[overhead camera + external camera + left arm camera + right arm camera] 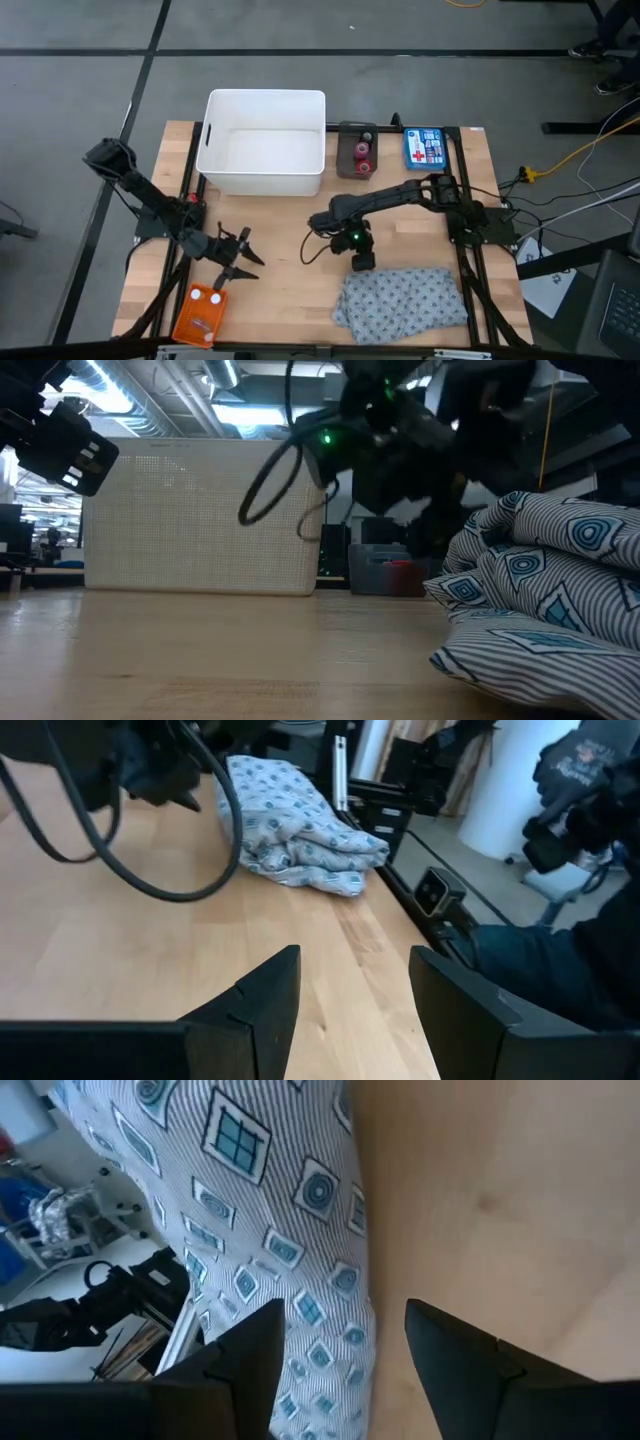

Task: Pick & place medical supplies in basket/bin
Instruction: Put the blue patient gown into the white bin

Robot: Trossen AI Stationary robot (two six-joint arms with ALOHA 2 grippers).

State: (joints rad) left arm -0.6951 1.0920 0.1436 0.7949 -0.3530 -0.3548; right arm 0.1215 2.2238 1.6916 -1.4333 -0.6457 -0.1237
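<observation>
The grey patterned cloth [405, 298] lies bunched on the table near the near edge, right of centre, and also shows in the low view [540, 590]. My right gripper [360, 258] is open and hovers over the cloth's far left edge [330, 1280], one finger over the cloth and one over bare wood. My left gripper [250, 255] is open above bare table [350, 960], just beyond the orange basket [200, 315]. The basket sits at the near left corner with small pale pieces in it. A small dark tray [357, 150] holds a dark roll and a pink-red one.
A large white tub [265, 140] stands at the far side, with the dark tray and a blue first-aid box [425, 148] to its right. The right arm's cable loops over the table centre [150, 840]. Bare wood lies between the basket and the cloth.
</observation>
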